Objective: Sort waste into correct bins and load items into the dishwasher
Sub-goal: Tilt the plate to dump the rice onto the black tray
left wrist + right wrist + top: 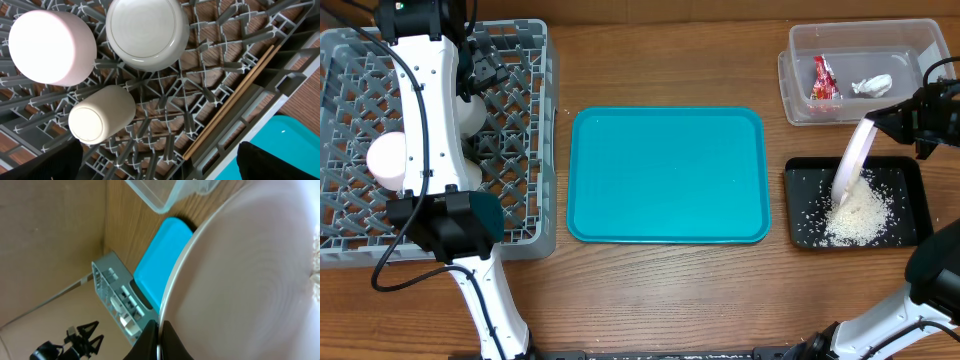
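- The grey dish rack [525, 150] holds a pale pink bowl [52, 47], a white bowl [147, 32], the cup [100, 115] and the chopsticks [235, 97]. The left gripper [485, 68] hangs over them with its jaws wide apart, holding nothing.
- The big white plate [852, 158] is the only dish not in the rack. The right gripper [159, 332] pinches its top edge tight. The plate is tipped steeply, with its low edge down in the black tray [912, 230].
- Keep that low edge inside the tray's walls so nothing spills on the table.
- The clear tub [800, 60] has the red wrapper [823, 78] and the tissue [871, 85] in it. Leave them there.
- The rice [858, 215] sits in a heap under the plate. Tip slowly and maybe shake a little, so any stuck bits fall off. I cannot tell if any are stuck.
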Motion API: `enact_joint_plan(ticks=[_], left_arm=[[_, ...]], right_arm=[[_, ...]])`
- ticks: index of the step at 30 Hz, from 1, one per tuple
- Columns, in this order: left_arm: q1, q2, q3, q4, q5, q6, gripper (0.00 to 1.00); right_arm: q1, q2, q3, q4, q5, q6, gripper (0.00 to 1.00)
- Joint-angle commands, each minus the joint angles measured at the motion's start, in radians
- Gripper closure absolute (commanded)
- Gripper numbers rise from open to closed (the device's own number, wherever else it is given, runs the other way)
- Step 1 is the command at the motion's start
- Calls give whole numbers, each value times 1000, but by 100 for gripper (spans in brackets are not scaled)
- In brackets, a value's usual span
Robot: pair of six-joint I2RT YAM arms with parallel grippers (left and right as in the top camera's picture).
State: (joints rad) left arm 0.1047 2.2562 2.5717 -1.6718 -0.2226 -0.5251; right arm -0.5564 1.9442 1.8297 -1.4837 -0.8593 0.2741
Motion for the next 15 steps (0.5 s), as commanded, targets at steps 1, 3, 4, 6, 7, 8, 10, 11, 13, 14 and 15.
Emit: enact_joint_plan(ticks=[1, 3, 4, 6, 7, 8, 10, 11, 13, 14, 15], left_arm=[[-5, 1, 2, 2, -20, -2, 0], [-5, 1, 2, 2, -20, -2, 0], [-5, 1, 2, 2, -20, -2, 0], [-5, 1, 2, 2, -20, -2, 0], [-5, 1, 2, 2, -20, -2, 0], [-5, 1, 2, 2, -20, -2, 0], [-5, 1, 2, 2, -20, -2, 0], [-5, 1, 2, 2, -20, -2, 0], [-5, 1, 2, 2, -20, -2, 0], [-5, 1, 2, 2, -20, -2, 0], [-5, 1, 2, 2, -20, -2, 0]], right_arm=[[-3, -36, 29, -23, -33, 14, 96], [-3, -36, 29, -37, -32, 14, 96], [-3, -36, 29, -41, -32, 14, 96], [-3, -36, 29, -51, -33, 16, 96], [-5, -36, 29, -62, -33, 26, 96], [-9, -36, 29, -74, -33, 34, 96], [-22, -36, 29, -66, -32, 41, 96], [-28, -36, 29, -76, -35, 45, 96], [-36, -36, 29, -104, -57, 42, 96], [-42, -36, 29, -90, -54, 36, 96], [-47, -36, 29, -77, -47, 34, 96]])
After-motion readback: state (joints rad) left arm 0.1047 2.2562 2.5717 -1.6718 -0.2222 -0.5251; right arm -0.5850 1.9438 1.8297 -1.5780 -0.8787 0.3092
